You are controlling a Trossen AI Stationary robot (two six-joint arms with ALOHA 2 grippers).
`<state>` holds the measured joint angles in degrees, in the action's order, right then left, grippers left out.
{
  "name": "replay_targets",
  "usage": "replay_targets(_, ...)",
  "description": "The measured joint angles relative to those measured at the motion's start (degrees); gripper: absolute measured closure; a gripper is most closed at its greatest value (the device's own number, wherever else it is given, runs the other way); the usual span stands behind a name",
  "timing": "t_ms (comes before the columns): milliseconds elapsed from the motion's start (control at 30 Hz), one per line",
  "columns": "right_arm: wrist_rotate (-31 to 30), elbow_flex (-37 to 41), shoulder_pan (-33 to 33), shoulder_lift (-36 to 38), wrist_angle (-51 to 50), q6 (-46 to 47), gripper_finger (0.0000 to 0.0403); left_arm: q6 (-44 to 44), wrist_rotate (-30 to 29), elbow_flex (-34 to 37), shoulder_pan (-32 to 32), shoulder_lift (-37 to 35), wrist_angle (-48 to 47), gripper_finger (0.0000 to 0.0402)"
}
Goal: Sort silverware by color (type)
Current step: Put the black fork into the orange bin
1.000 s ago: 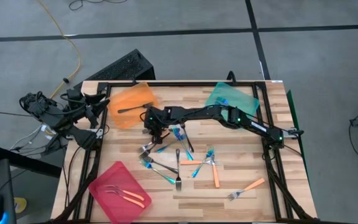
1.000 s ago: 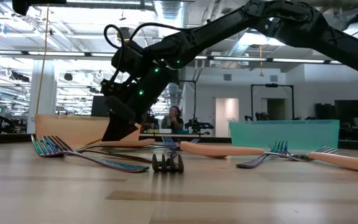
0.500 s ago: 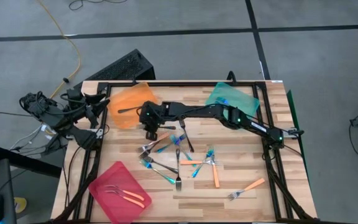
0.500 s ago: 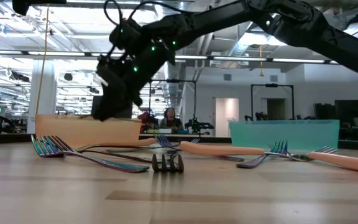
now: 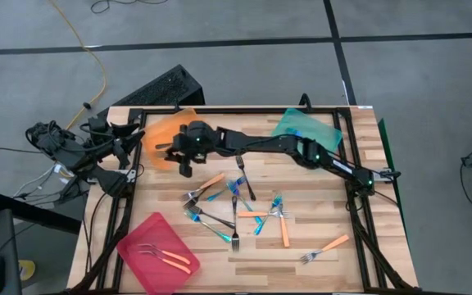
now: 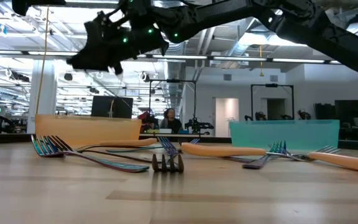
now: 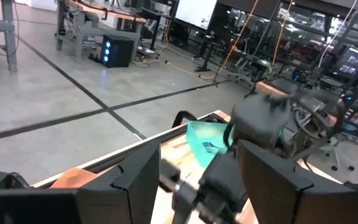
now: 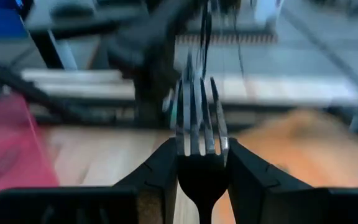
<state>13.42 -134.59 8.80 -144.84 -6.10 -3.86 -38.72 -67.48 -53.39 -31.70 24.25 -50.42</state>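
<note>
One dark metal fork (image 8: 197,140) pinched between right fingers (image 8: 157,180).

Two dark, near-black arms of chunky jointed segments. Right arm (image 5: 301,149) long and slim, dotted with small green indicator lights at the joints, one more near its base at the counter's right edge. Right claw (image 8: 197,163) with two flat, matte black fingers (image 8: 157,177), square-edged and thick. Left arm (image 5: 97,147) a compact dark cluster by the counter's left edge, wrapped in loose black cables. Left claw (image 7: 197,180) with broad, angular black fingers (image 7: 135,180), grey-edged faces, plain and unmarked.
</note>
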Motion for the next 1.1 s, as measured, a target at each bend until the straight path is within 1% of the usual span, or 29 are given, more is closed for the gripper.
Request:
replay_targets(100,2.1,0.0,0.5,0.0,2.5,-2.5,0.0276,0.0,0.0,0.0,0.0,0.0,-0.1,0.0205)
replay_targets(267,6.1,0.0,2.1,0.0,2.4,-7.8,0.0276,0.3,-0.1,0.0,0.0,0.0,-0.3,0.0205)
replay_targets(433,11.8,0.0,4.7,0.0,3.0,-10.1,0.0276,0.4,-0.4,0.0,0.0,0.0,-0.3,0.0205)
replay_targets(600,16.1,0.0,6.3,-0.9,10.2,-11.4,0.0276,0.5,-0.7,0.0,0.0,0.0,-0.4,0.0205)
replay_targets(733,16.7,-0.2,6.7,-2.1,14.0,-10.7,0.0276,0.4,-0.7,0.0,0.0,0.0,-0.8,0.0205)
replay_targets(833,17.0,0.1,7.3,-3.1,14.8,-8.4,0.0276,0.1,-0.7,0.0,0.0,0.0,-1.4,0.0205)
replay_targets(900,15.8,-0.1,7.2,-5.1,17.9,-8.4,0.0276,0.0,-0.8,0.0,0.0,0.0,-1.4,0.0205)
replay_targets(1000,15.7,0.1,7.6,-5.9,19.3,-5.5,0.0276,0.0,-0.7,0.0,0.0,0.0,-1.7,0.0205)
replay_targets(1100,13.8,-0.2,8.0,-7.2,21.9,-4.7,0.0276,0.0,-0.7,0.0,0.0,0.0,-2.1,0.0205)
